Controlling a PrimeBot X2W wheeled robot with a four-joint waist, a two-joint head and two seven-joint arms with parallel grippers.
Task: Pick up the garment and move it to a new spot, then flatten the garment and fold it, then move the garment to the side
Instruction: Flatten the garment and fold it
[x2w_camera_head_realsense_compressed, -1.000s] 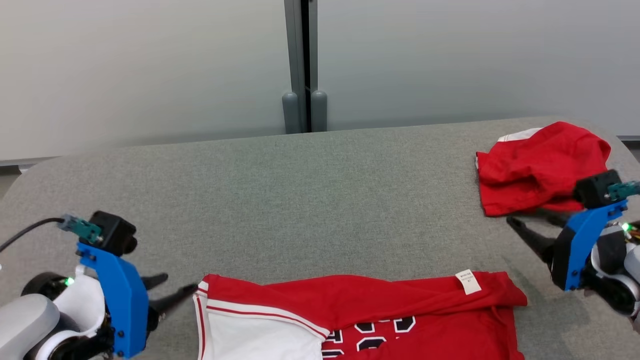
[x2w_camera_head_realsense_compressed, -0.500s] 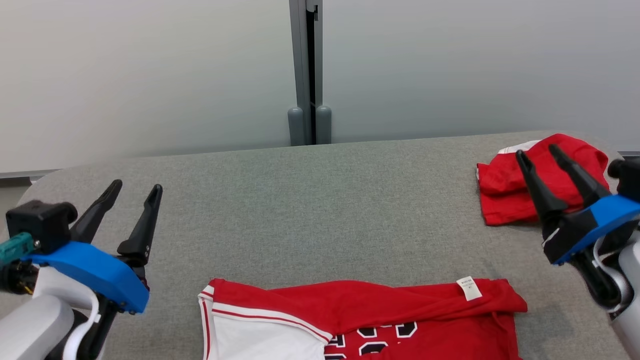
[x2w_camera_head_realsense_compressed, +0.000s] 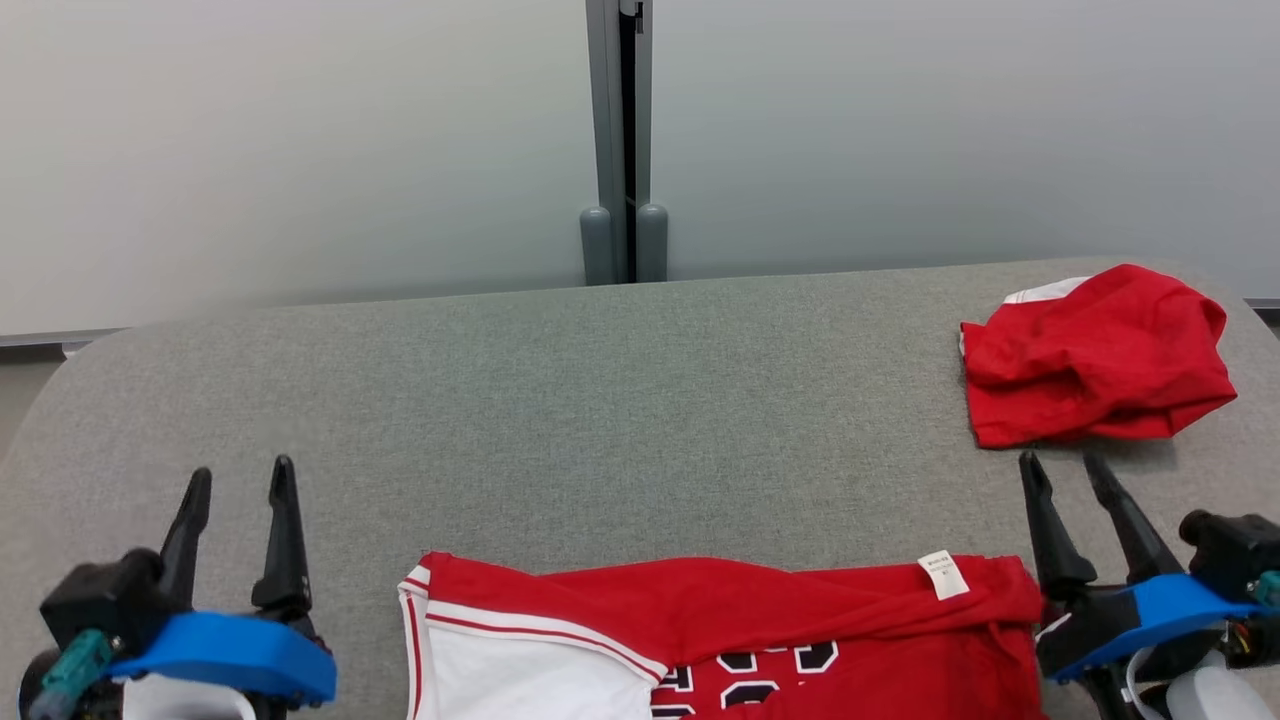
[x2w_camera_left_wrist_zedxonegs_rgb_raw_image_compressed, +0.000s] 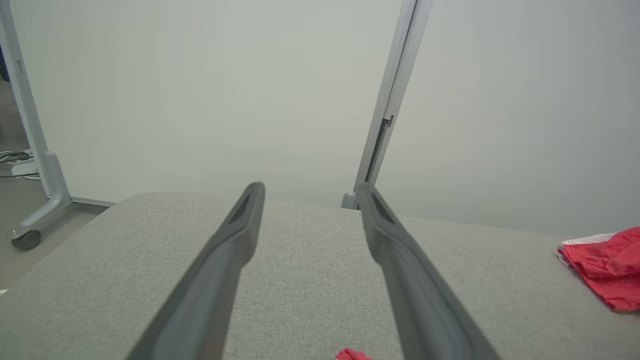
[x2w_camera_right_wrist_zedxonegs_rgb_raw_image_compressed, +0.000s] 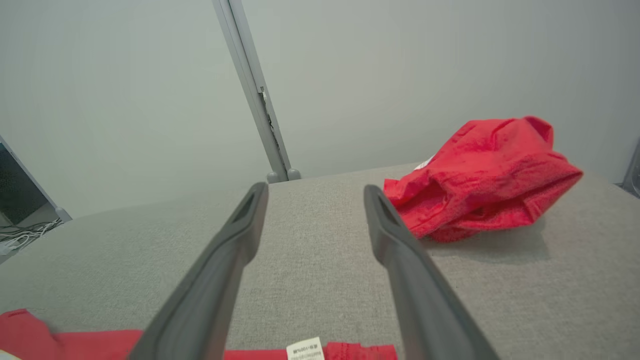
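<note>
A red jersey (x2w_camera_head_realsense_compressed: 760, 610) with white trim, dark numbers and a white label lies flat along the near edge of the grey table (x2w_camera_head_realsense_compressed: 600, 400); its top edge shows in the right wrist view (x2w_camera_right_wrist_zedxonegs_rgb_raw_image_compressed: 75, 345). My left gripper (x2w_camera_head_realsense_compressed: 243, 468) stands open to the jersey's left, apart from it, with nothing between its fingers (x2w_camera_left_wrist_zedxonegs_rgb_raw_image_compressed: 308, 187). At the jersey's right edge my right gripper (x2w_camera_head_realsense_compressed: 1058, 460) is open and empty too (x2w_camera_right_wrist_zedxonegs_rgb_raw_image_compressed: 315, 186). Both point toward the far wall.
A crumpled red garment (x2w_camera_head_realsense_compressed: 1095, 355) with a bit of white lies at the table's far right, ahead of the right gripper (x2w_camera_right_wrist_zedxonegs_rgb_raw_image_compressed: 480, 175) and visible in the left wrist view (x2w_camera_left_wrist_zedxonegs_rgb_raw_image_compressed: 607, 265). Pale partition panels with a grey post (x2w_camera_head_realsense_compressed: 622, 140) stand behind the table.
Both grippers turned away from the jersey's side edges, rose, then dropped back to the lower corners pointing forward. They stayed open. The head view shifted slightly; the garments lie as before.
</note>
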